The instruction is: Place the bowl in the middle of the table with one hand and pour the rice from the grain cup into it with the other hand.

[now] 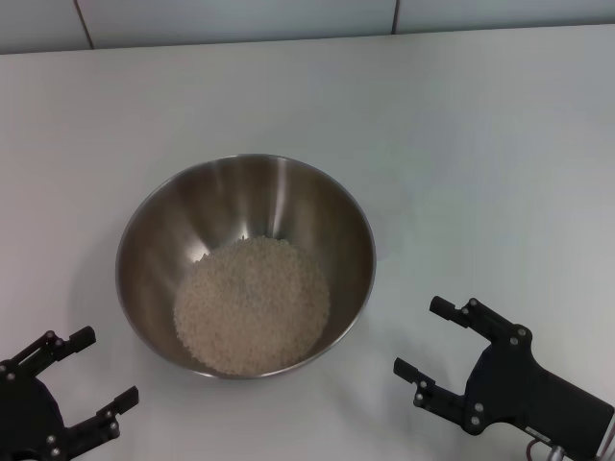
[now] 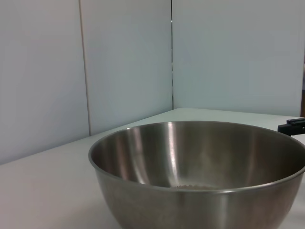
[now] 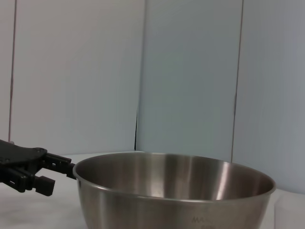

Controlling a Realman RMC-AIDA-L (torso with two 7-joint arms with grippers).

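The steel bowl (image 1: pixel 144 240) stands in the middle of the white table (image 1: pixel 461 144) and holds a pale mound of rice (image 1: pixel 252 305). My left gripper (image 1: pixel 106 365) hovers open near the table's front left, just off the bowl's rim, with nothing between its fingers. At the front right my right gripper (image 1: pixel 420 336) is open too, a little away from the bowl. Each wrist view shows the bowl (image 2: pixel 190 191) (image 3: pixel 171 200) close by from the side. The grain cup does not show in the head view. A faint frosted shape (image 3: pixel 289 212) sits at the edge of the right wrist view; I cannot tell what it is.
A grey-white tiled wall (image 1: pixel 240 19) runs along the table's far edge. One finger of the right gripper (image 2: pixel 293 126) shows past the bowl in the left wrist view, and the left gripper (image 3: pixel 57 174) shows beside the bowl in the right wrist view.
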